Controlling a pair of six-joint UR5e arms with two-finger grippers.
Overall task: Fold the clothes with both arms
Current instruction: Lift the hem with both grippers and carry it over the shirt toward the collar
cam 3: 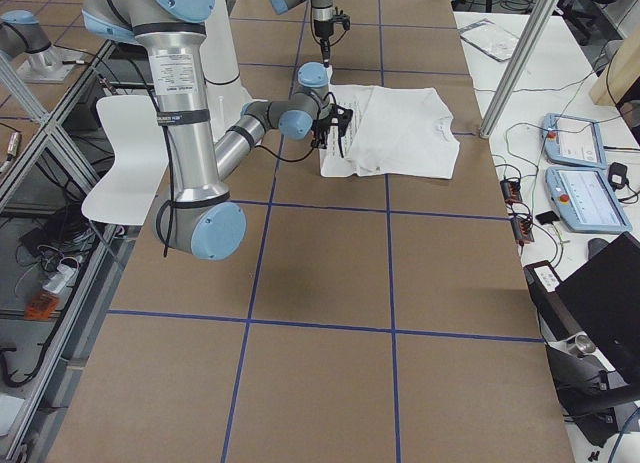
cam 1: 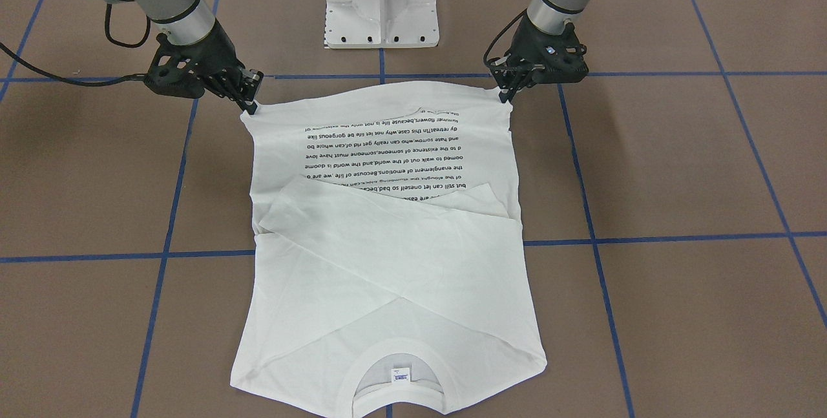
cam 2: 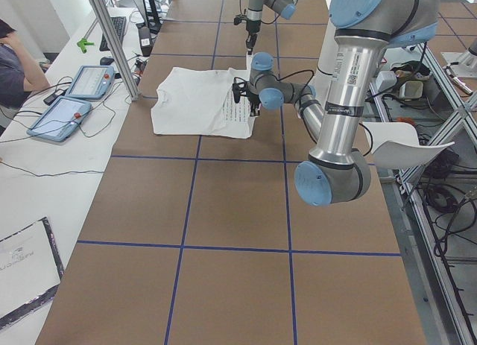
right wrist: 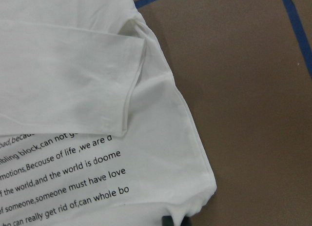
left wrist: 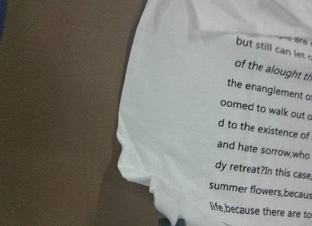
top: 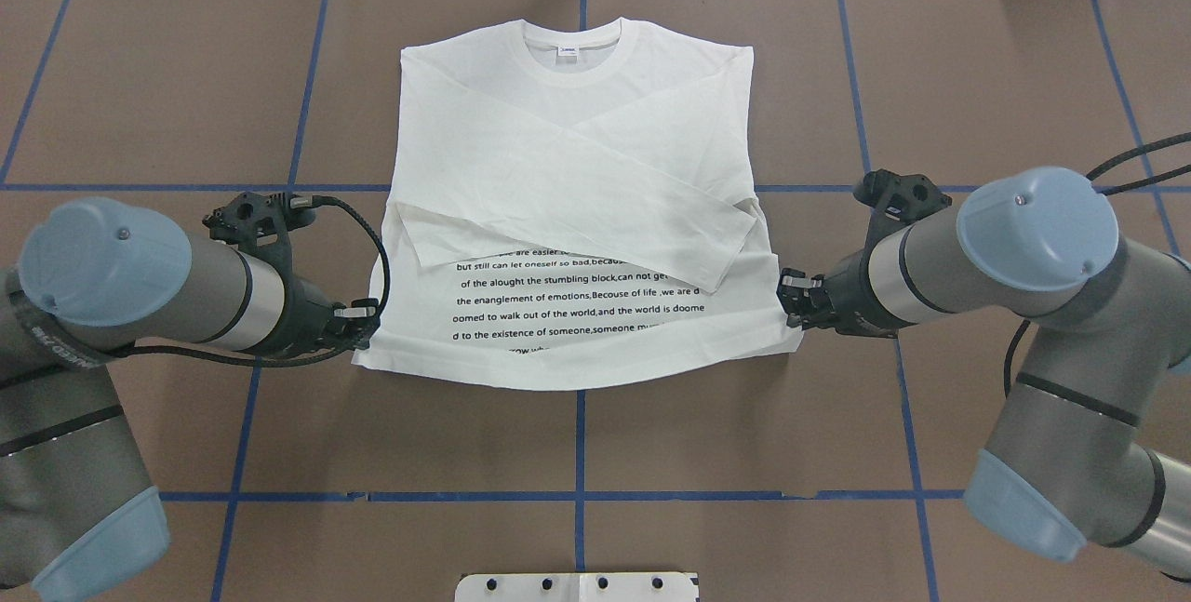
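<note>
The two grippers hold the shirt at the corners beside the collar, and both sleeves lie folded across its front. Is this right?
Not quite. The left gripper and right gripper hold the shirt at its hem corners, the end away from the collar, as the overhead view shows. The sleeves do lie folded across its front.
</note>
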